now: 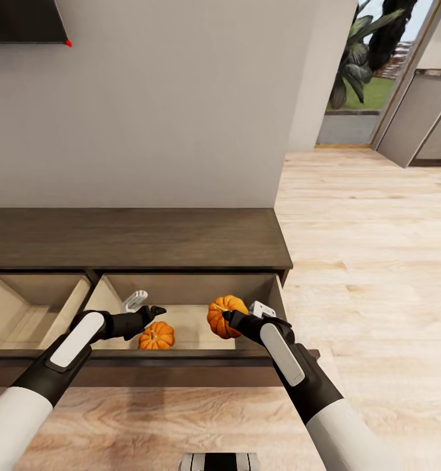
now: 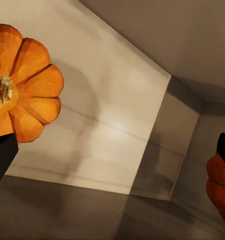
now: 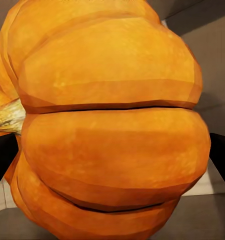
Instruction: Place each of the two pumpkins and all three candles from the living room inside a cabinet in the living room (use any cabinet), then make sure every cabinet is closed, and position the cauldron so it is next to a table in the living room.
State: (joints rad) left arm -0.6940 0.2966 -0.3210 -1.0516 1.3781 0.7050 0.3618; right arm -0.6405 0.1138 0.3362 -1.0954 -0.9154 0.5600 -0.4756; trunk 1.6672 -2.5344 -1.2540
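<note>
My right gripper [image 1: 232,319] clamps 1 pumpkin [image 1: 224,315] over the cabinet [image 1: 135,239] drawer; my left gripper [image 1: 156,310] hangs open, a second pumpkin [image 1: 156,335] at its 6 o'clock.

The cabinet [image 1: 135,239] is dark brown wood with a faint streaked grain on its flat top, and its open drawers are pale beige inside. Both pumpkins are bright orange with darker lines between the ribs: the held pumpkin [image 1: 222,314] has a pale tan stem, and the resting pumpkin [image 1: 156,335] a brownish one. The right gripper [image 1: 232,319] and the left gripper [image 1: 156,310] are black, on black forearms with white panels and white upper sleeves. The wall [image 1: 168,104] is plain light grey. The floor [image 1: 371,248] is light blond wood with wavy grain. Outside, the plant [image 1: 361,55] is dark green.
</note>
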